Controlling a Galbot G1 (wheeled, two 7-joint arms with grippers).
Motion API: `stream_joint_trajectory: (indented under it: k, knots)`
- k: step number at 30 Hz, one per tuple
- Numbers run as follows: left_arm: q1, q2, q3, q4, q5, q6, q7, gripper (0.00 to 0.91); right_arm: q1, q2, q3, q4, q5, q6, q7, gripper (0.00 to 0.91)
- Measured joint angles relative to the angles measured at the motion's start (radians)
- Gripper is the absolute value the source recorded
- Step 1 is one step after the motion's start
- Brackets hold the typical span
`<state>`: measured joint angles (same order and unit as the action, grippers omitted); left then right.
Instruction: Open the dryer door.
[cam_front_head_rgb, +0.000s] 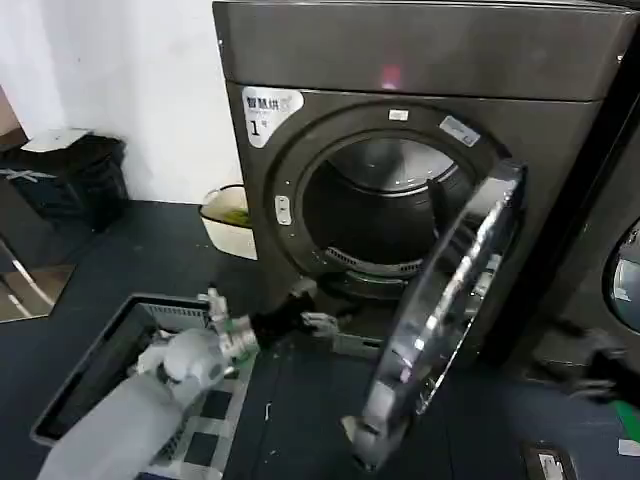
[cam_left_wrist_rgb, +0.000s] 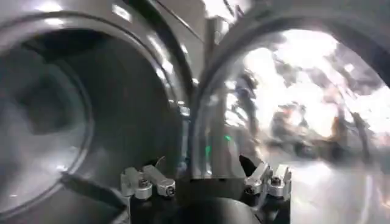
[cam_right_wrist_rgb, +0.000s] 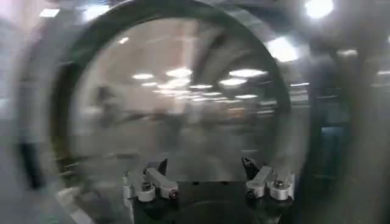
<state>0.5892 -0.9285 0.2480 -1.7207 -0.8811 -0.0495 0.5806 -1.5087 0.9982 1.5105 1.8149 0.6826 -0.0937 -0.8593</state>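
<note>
Nearest us, our left pincer (cam_front_head_rgb: 318, 322) hangs released and empty below the drum mouth. Beyond it the dryer door (cam_front_head_rgb: 440, 320) stands swung well out from the dryer (cam_front_head_rgb: 420, 60). We judge the opening essentially done; our right pincer (cam_right_wrist_rgb: 207, 176) is spread, facing the opened door's outer side.

The dryer (cam_front_head_rgb: 420, 170) is standing against the back wall (cam_front_head_rgb: 120, 90), its dryer door (cam_front_head_rgb: 445, 320) swinging out to the right of the drum opening (cam_front_head_rgb: 385, 215), edge-on to the room, with a neighbouring machine (cam_front_head_rgb: 615, 260) sitting just to its right. The left gripper (cam_front_head_rgb: 318, 322) is reaching in low before the opening, left of the door. A bin (cam_front_head_rgb: 232, 220) is sitting by the dryer's left side, a basket (cam_front_head_rgb: 90, 385) lying on the floor nearer the front left.
</note>
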Motion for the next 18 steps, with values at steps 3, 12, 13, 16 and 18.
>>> stream_joint_trajectory:
  k: [3,12,13,16,18]
  knots:
    - [-0.030,-0.011,0.072,-0.020,-0.009,-0.003,-0.013,0.907,-0.039,0.036,0.089,0.042,0.046,-0.021,0.158,0.907]
    - [-0.163,-0.072,0.303,0.003,-0.051,-0.041,-0.041,0.907,-0.121,0.055,0.323,0.053,-0.021,-0.096,0.575,0.907]
    - [-0.176,-0.083,0.320,0.005,-0.052,-0.041,-0.044,0.907,-0.128,0.051,0.349,0.044,-0.036,-0.101,0.601,0.907]
    - [-0.207,-0.122,0.367,0.013,-0.049,-0.039,-0.059,0.907,-0.144,0.028,0.434,-0.004,-0.093,-0.104,0.647,0.907]
    - [-0.224,-0.150,0.391,0.027,-0.037,-0.039,-0.070,0.907,-0.156,0.006,0.492,-0.042,-0.106,-0.136,0.684,0.907]
